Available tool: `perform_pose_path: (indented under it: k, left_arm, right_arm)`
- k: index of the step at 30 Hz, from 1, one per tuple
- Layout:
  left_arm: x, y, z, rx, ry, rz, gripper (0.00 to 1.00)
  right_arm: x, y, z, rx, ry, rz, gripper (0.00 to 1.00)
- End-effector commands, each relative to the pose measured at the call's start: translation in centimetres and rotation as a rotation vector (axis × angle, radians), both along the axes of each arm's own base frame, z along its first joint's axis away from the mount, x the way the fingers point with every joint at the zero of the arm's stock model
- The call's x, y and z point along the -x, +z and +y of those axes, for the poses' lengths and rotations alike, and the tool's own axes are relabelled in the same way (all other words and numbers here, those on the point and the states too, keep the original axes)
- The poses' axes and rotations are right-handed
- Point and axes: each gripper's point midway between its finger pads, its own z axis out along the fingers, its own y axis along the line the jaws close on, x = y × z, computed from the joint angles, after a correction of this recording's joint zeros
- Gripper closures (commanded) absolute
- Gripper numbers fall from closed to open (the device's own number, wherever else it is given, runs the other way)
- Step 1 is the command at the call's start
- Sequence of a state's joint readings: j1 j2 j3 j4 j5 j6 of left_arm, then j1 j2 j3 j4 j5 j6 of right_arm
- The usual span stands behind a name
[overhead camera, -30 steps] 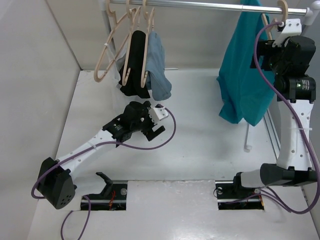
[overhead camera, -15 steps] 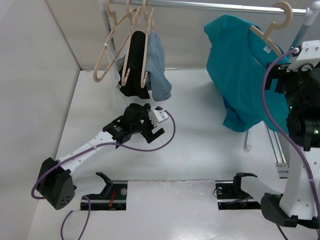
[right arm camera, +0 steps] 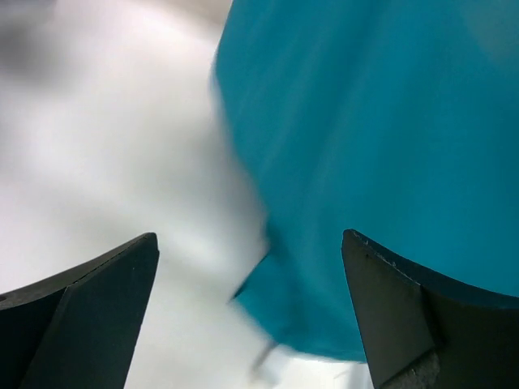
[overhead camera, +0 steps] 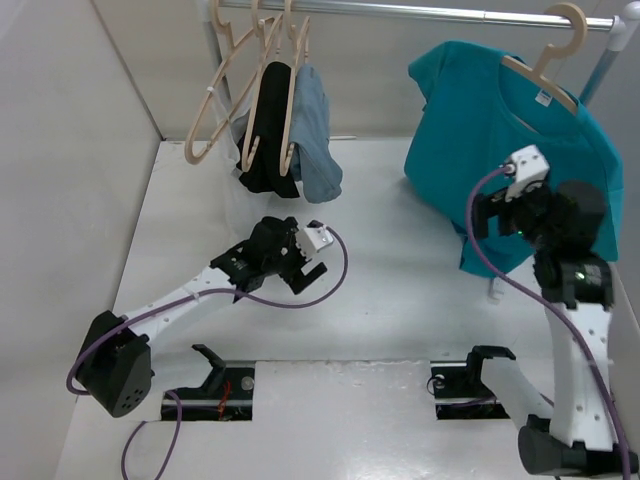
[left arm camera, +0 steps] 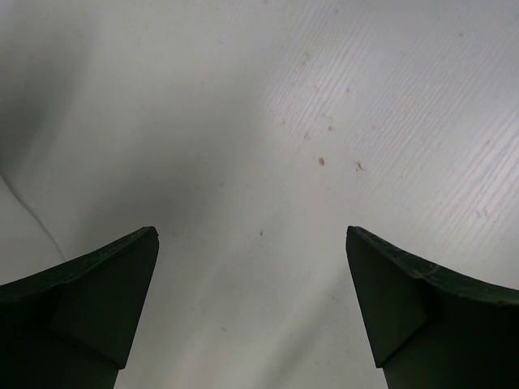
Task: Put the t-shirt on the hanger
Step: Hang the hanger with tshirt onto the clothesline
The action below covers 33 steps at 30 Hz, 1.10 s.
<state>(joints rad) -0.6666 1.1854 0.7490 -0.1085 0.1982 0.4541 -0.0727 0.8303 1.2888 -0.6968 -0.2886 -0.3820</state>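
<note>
The teal t-shirt (overhead camera: 470,130) hangs spread on a pale beige hanger (overhead camera: 545,78), whose hook sits on the metal rail (overhead camera: 420,12) at the far right. My right gripper (overhead camera: 482,215) is open and empty, just in front of the shirt's lower part and not touching it. In the right wrist view the blurred shirt (right arm camera: 381,162) fills the upper right beyond the open right gripper (right arm camera: 250,308). My left gripper (overhead camera: 305,270) is open and empty low over the table's middle. The left wrist view shows only bare table (left arm camera: 268,121) between the open left gripper (left arm camera: 251,308).
Several beige hangers (overhead camera: 215,110) hang at the rail's left end. One carries a black garment (overhead camera: 268,130) and another a grey-blue garment (overhead camera: 315,130). The rack's foot (overhead camera: 495,292) stands on the table under the shirt. A wall (overhead camera: 70,150) closes the left side.
My right arm came away from the hanger and dropped down and left, in front of the shirt. The shirt swung from edge-on to face forward. The left arm barely moved.
</note>
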Motion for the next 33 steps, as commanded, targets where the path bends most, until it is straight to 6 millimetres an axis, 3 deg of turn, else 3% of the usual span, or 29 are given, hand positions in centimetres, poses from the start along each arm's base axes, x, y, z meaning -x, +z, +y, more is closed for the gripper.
perform_pose_path:
  k: [1, 2, 4, 5, 7, 9, 10, 16, 23, 33]
  left_arm:
    - [-1.0, 0.5, 1.2, 0.035, 0.140, -0.054, 0.00]
    - [-1.1, -0.5, 1.9, 0.022, 0.176, -0.051, 0.00]
    - [-2.1, -0.6, 3.0, 0.022, 0.272, -0.095, 0.00]
    - [-2.4, -0.8, 3.3, 0.025, 0.303, -0.105, 0.00]
    - [-3.0, -0.9, 4.2, 0.042, 0.377, -0.145, 0.00]
    - [-3.1, -1.6, 4.8, 0.056, 0.428, -0.147, 0.00]
    - [-3.4, -0.9, 4.8, 0.087, 0.450, -0.172, 0.00]
    - [-3.8, -1.6, 6.7, 0.106, 0.575, -0.209, 0.00]
    - [-3.4, -2.5, 7.7, 0.117, 0.617, -0.205, 0.00]
    - [-3.2, -2.7, 8.2, 0.117, 0.627, -0.206, 0.00]
  right_arm:
    - [-1.3, -9.6, 2.1, -0.140, 0.078, 0.231, 0.01]
    - [-1.2, -10.7, 2.4, -0.189, 0.060, 0.250, 0.01]
    - [-1.6, -11.8, 2.2, -0.215, 0.038, 0.232, 0.01]
    - [-1.6, -14.0, 2.1, -0.235, 0.016, 0.271, 0.01]
    - [-2.1, -14.7, 2.1, -0.273, -0.006, 0.250, 0.01]
    - [-2.1, -17.3, 2.1, -0.290, -0.016, 0.291, 0.01]
    - [-2.5, -17.7, 2.2, -0.303, -0.020, 0.290, 0.01]
    - [-3.6, -23.2, 2.2, -0.341, -0.053, 0.442, 0.01]
    - [-4.0, -25.4, 2.6, -0.338, -0.024, 0.493, 0.01]
    - [-3.2, -25.7, 2.1, -0.323, -0.055, 0.476, 0.01]
